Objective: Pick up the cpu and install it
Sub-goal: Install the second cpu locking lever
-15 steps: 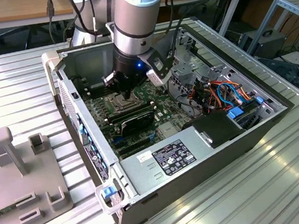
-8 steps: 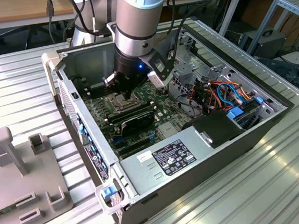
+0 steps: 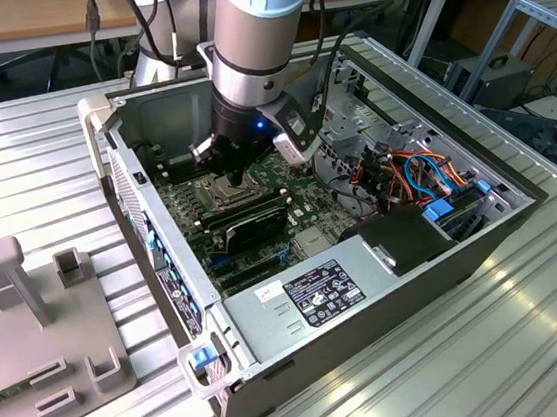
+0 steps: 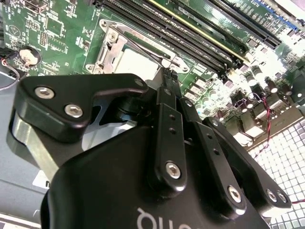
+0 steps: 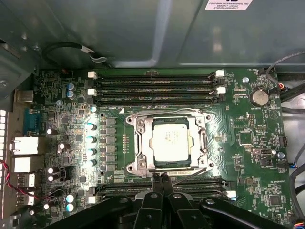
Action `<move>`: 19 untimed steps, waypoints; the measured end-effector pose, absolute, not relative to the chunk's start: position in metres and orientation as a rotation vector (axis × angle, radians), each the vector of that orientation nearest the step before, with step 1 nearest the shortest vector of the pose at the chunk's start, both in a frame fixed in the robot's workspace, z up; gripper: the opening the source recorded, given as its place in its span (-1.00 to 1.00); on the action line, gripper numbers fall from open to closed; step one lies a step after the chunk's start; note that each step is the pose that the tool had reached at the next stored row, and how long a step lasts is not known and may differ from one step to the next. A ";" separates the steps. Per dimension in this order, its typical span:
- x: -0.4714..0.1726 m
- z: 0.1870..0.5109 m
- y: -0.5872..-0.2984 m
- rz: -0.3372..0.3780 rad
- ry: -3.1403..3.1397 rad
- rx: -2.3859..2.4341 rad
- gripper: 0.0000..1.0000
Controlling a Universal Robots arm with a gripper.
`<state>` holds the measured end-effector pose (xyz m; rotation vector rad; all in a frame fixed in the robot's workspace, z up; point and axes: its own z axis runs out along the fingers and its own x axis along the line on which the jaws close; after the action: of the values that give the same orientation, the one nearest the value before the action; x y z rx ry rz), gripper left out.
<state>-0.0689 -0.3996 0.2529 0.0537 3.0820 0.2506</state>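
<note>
In the socket (image 5: 171, 143), one cpu (image 5: 170, 141), pincer (image 5: 162, 177) beside

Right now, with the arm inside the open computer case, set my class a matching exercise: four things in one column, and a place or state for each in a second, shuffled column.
Things
1. Flat square silver-grey cpu
2. Round silver coin battery
3. Black robot hand
4. Long black memory slots with white clips

Places or states
A. Fingertips pressed together beside the socket
B. Lying in the metal-framed socket
C. Parallel rows along the green board
D. Near the board's edge, away from the socket

Pairs: 1-B, 2-D, 3-A, 4-C
</note>
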 end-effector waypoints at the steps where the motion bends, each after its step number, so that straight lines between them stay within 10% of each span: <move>1: -0.069 0.253 -0.400 0.249 3.082 0.054 -0.79; 19: -0.082 0.227 -0.400 0.244 3.082 0.058 -0.79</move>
<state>-0.0818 -0.3995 0.2271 0.0579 3.0823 0.2440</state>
